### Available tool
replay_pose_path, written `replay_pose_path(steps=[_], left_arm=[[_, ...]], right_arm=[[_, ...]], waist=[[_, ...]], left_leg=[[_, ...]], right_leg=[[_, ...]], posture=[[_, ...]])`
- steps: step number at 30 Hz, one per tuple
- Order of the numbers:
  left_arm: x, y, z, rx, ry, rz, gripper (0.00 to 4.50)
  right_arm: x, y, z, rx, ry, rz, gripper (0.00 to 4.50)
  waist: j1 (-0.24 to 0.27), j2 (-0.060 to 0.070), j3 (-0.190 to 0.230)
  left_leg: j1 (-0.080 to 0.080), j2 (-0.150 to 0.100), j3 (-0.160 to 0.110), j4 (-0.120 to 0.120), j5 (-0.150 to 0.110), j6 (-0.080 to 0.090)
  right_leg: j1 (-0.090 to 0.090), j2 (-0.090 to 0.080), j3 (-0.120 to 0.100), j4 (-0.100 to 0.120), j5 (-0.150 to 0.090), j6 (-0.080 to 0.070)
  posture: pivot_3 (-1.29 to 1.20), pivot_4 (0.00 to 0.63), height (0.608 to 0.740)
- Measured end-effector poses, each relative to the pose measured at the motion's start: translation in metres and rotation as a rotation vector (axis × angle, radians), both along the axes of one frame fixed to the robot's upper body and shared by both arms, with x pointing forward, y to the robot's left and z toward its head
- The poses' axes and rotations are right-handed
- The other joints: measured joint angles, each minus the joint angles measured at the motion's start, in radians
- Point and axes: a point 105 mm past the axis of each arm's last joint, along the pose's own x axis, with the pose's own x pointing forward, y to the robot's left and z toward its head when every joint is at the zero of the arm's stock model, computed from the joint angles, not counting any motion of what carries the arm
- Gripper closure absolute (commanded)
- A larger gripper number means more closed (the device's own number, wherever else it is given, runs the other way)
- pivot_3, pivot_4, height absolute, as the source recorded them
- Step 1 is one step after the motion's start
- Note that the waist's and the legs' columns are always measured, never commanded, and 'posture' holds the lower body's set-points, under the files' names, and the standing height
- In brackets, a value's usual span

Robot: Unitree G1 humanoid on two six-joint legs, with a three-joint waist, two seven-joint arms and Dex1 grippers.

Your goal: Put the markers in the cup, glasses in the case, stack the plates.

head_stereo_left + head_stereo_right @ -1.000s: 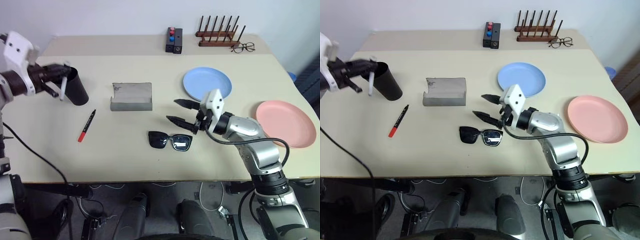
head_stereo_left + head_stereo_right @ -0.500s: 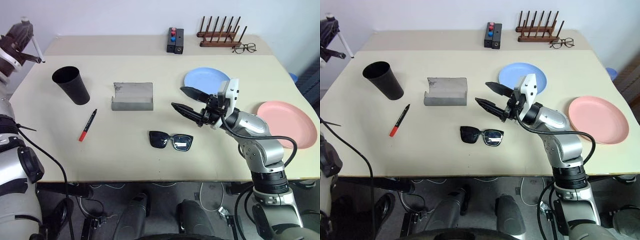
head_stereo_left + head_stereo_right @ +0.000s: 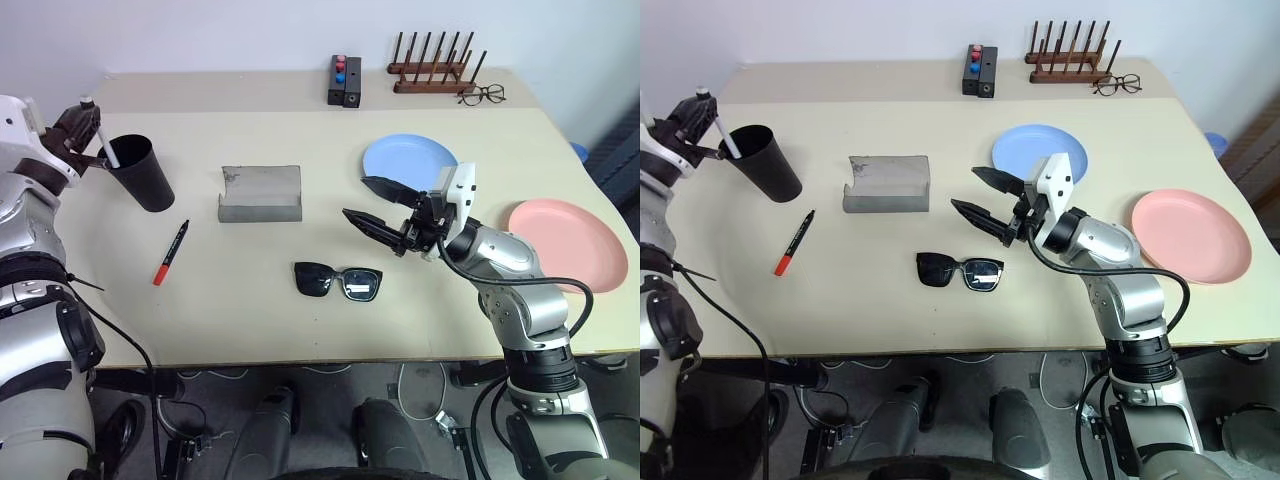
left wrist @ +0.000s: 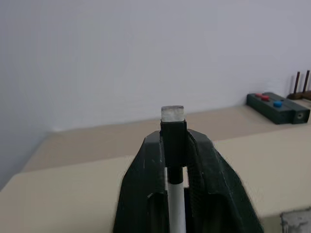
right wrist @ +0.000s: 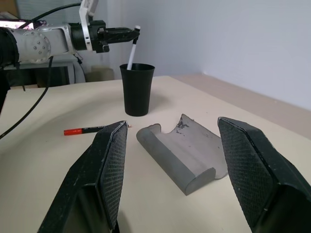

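At the bench's far left corner, the left gripper [image 3: 88,128] pinches the white marker [image 5: 131,47] by its upper end, the lower end dipping into the mouth of the black cup [image 3: 140,172]. The red marker [image 3: 171,252] lies flat on the bench [image 3: 250,320] just in front of the cup, towards the front edge. The grey case [image 3: 260,193] sits mid-bench with its flap open. The black sunglasses [image 3: 338,281] lie nearer the front edge, lenses facing the robot. Just above and to the right of them hangs the right gripper [image 3: 372,205], its two fingers spread wide and empty. Behind it rests the blue plate [image 3: 408,164]; the pink plate [image 3: 572,245] lies well apart, at the bench's right edge.
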Motion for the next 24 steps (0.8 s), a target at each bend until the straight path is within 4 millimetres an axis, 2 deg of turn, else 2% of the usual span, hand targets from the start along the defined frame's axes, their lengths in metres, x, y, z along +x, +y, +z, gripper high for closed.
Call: replay_pose_path(steps=[5,6,10,13,15,18,21,24], left_arm=[[0.001,-0.005,-0.004,0.005,0.006,-0.023,0.14],[0.001,-0.006,-0.004,0.008,0.006,-0.029,0.02],[0.002,-0.024,0.009,0.016,0.038,-0.146,0.02],[-0.006,-0.052,0.019,0.054,0.147,-0.247,0.02],[-0.016,-0.074,0.017,0.06,0.247,-0.284,0.02],[-0.034,-0.095,0.001,0.054,0.468,-0.269,0.02],[-0.054,-0.087,-0.029,0.033,0.725,-0.165,0.02],[-0.063,-0.083,-0.055,0.014,0.853,-0.12,0.02]], right_arm=[[0.0,0.0,0.0,-0.003,0.0,0.002,1.49],[0.0,0.001,-0.001,-0.004,0.0,0.003,1.49],[-0.001,0.002,-0.002,-0.008,0.001,0.009,1.49],[-0.001,0.002,-0.002,-0.014,0.0,0.01,1.49],[-0.001,0.0,-0.003,-0.03,-0.001,0.005,1.49],[-0.004,-0.009,-0.004,-0.07,-0.003,0.017,1.49],[-0.009,-0.018,-0.008,-0.124,0.01,0.051,1.49],[-0.011,-0.018,-0.008,-0.129,0.012,0.071,1.49]], waist=[[-0.005,0.0,0.0],[-0.005,0.0,0.0],[-0.004,0.0,0.0],[-0.007,0.0,0.0],[-0.007,0.0,0.0],[-0.008,0.0,0.0],[-0.011,0.0,0.0],[-0.006,0.001,0.0]], left_leg=[[0.0,0.0,0.0,0.0,0.0,0.0],[0.0,0.0,0.0,0.0,0.0,0.0],[0.0,0.0,0.0,0.0,0.0,0.0],[0.0,0.0,0.0,0.0,0.0,0.0],[0.0,0.001,0.0,0.0,0.0,0.0],[0.001,0.001,0.0,0.0,0.0,0.0],[0.002,0.001,0.001,0.0,0.0,0.0],[0.002,0.002,0.0,-0.001,0.0,0.0]], right_leg=[[0.0,0.0,0.0,0.0,0.0,0.0],[0.0,0.0,0.0,0.0,0.0,0.0],[0.0,0.0,0.0,0.0,0.0,0.0],[0.0,0.0,0.001,0.0,0.0,0.0],[0.0,0.0,0.001,0.0,0.0,0.0],[0.0,0.0,0.002,0.0,0.0,0.0],[0.001,0.001,0.002,0.001,0.0,0.0],[0.001,0.0,0.002,0.001,0.0,-0.001]], posture=[[0.0,0.15,0.737],[0.0,0.15,0.737],[0.0,0.15,0.737],[0.0,0.15,0.737],[0.0,0.15,0.737],[0.0,0.15,0.737],[0.0,0.15,0.737],[0.0,0.15,0.737]])
